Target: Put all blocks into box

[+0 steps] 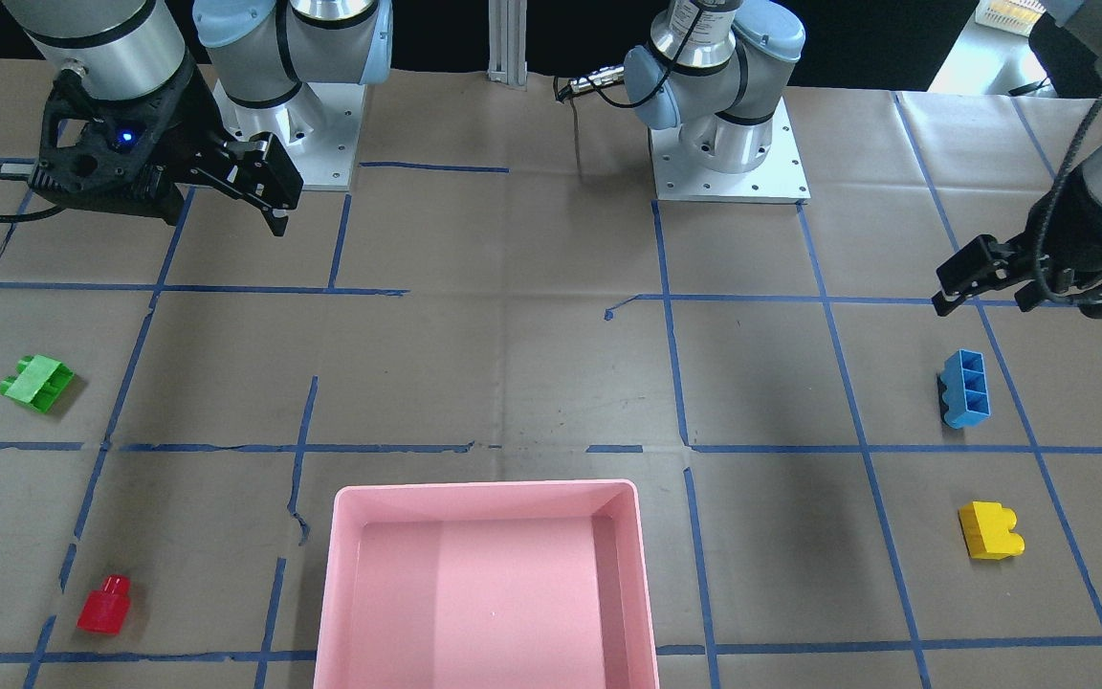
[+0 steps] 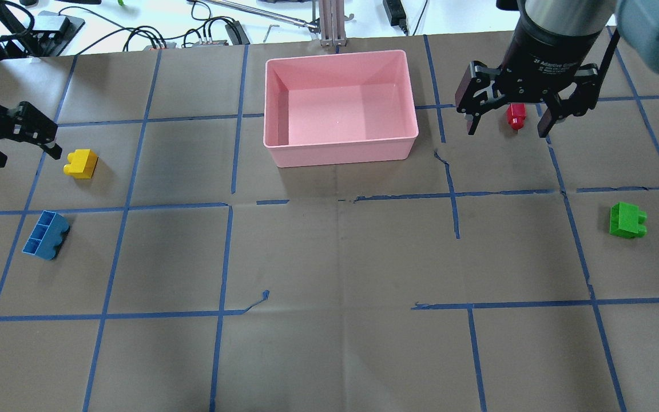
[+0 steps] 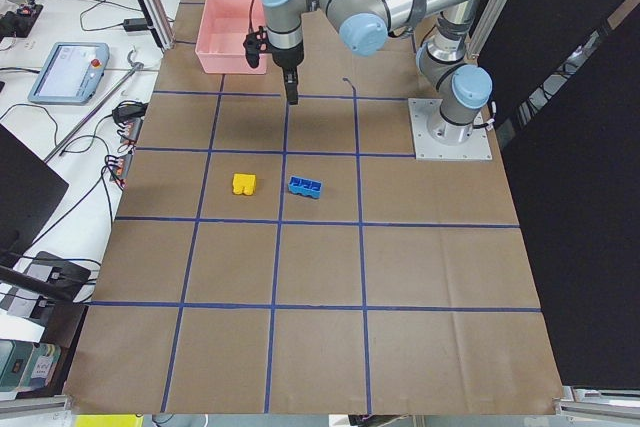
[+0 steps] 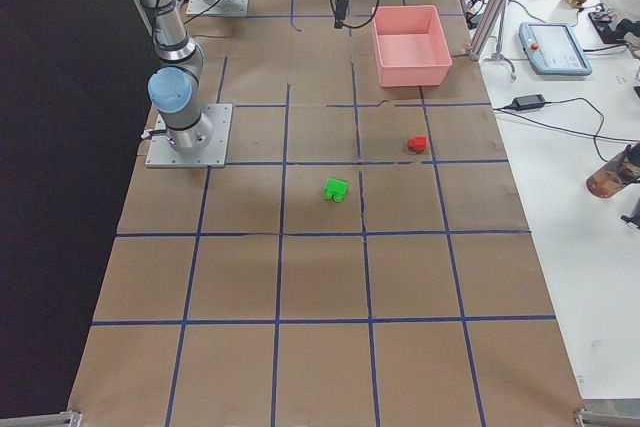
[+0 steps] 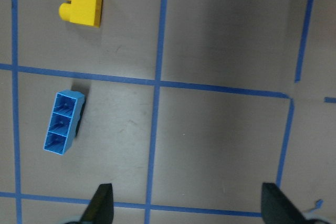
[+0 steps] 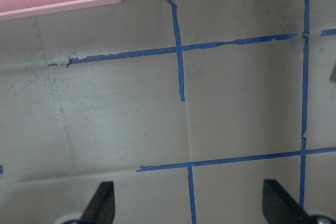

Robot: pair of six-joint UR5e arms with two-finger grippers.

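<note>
The pink box point(image 2: 341, 153) stands empty at the table's far middle. The yellow brick point(image 2: 81, 163) and the blue brick point(image 2: 47, 235), lying hollow side up, are on the left. The red brick point(image 2: 515, 117) and the green brick point(image 2: 627, 220) are on the right. My left gripper point(image 2: 27, 159) is open and empty, raised beside the yellow brick; its wrist view shows the blue brick point(image 5: 63, 121) and the yellow brick point(image 5: 82, 2) ahead. My right gripper point(image 2: 507, 131) is open and empty, high above the table, with the red brick showing between its fingers.
Brown paper with blue tape lines covers the table point(image 2: 329, 257). The two arm bases point(image 1: 728, 153) stand at the robot's side. Cables and tools lie beyond the far edge point(image 2: 203, 34). A corner of the box point(image 6: 63, 1) shows in the right wrist view.
</note>
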